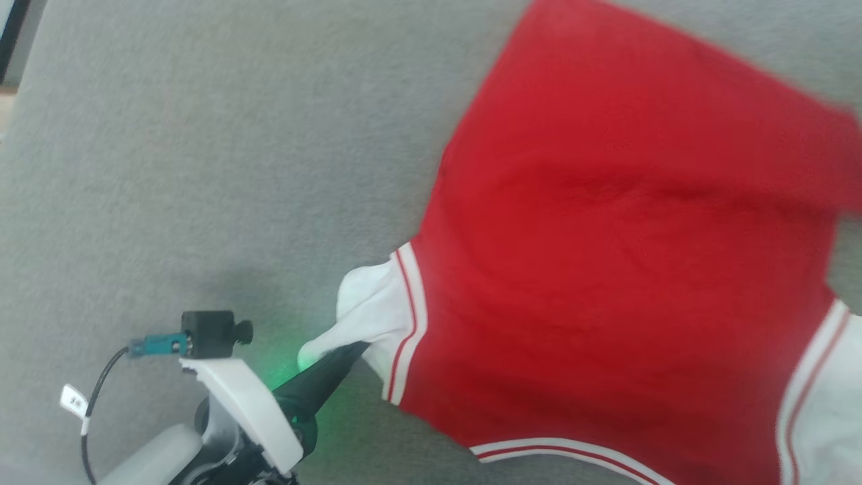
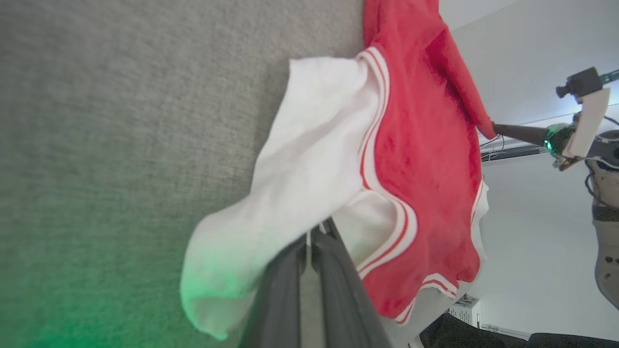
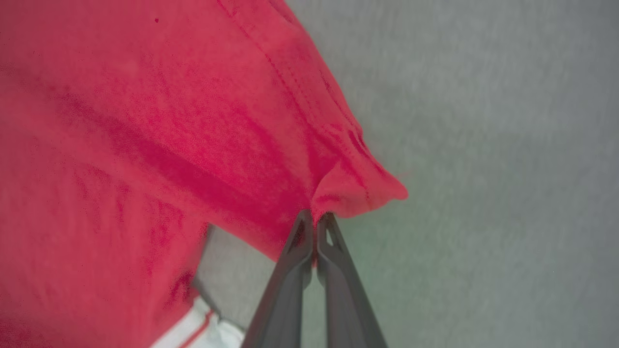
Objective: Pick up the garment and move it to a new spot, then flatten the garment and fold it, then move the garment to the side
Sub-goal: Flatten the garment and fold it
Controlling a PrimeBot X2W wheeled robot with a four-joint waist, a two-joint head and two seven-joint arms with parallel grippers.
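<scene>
My left gripper (image 1: 357,349) is closed on the garment (image 1: 606,256), its two dark fingers pressed together on the edge of a white sleeve (image 1: 370,303). My right gripper (image 3: 315,217) is closed too, pinching a corner of the red hem (image 3: 358,193), which folds into a small flap just above the fingertips.

The garment is a soft red shirt, and it is spread over the right part of the grey counter (image 1: 202,168) in the head view. The body is plain red with shallow creases running across its middle. The sleeve I hold on the left is white and bunched, and it joins the red body along a thin band of red and white stripes (image 1: 409,316). A like band curves along the neckline (image 1: 572,451) at the lower edge. The second white sleeve (image 1: 828,411) lies at the far right, set off by its own striped seam.

From my left wrist the white sleeve hangs loose over the fingers, and the red cloth stretches away to the other gripper. Whether the shirt's middle touches the counter I cannot tell. A green glow tints the sleeve tip and the counter near my left gripper.
</scene>
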